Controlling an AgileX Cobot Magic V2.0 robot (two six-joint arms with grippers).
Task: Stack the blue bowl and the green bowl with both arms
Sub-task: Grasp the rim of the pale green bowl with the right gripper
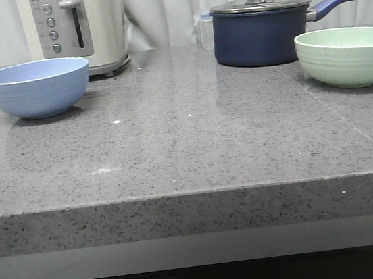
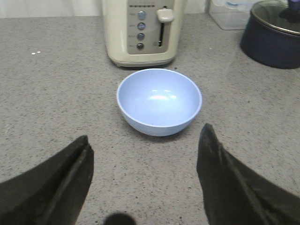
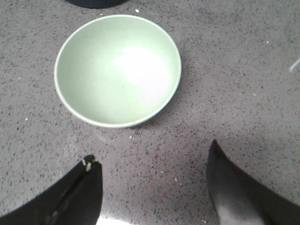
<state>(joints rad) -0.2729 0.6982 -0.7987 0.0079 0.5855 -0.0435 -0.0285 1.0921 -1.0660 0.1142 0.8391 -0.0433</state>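
The blue bowl (image 1: 35, 88) stands upright and empty at the left of the grey counter, also seen from the left wrist as the blue bowl (image 2: 159, 101). My left gripper (image 2: 145, 140) hovers short of it, open, with only bare counter between its fingers. At the right of the counter sits the green bowl (image 1: 347, 56), upright and empty; from the right wrist the green bowl (image 3: 117, 69) lies just beyond my right gripper (image 3: 152, 152), which is open and holds nothing. Neither arm shows in the front view.
A cream toaster (image 1: 77, 27) stands behind the blue bowl. A navy lidded saucepan (image 1: 261, 28) with a long handle sits behind the green bowl, beside a clear plastic container (image 1: 204, 28). The counter's front edge (image 1: 180, 195) runs across the foreground.
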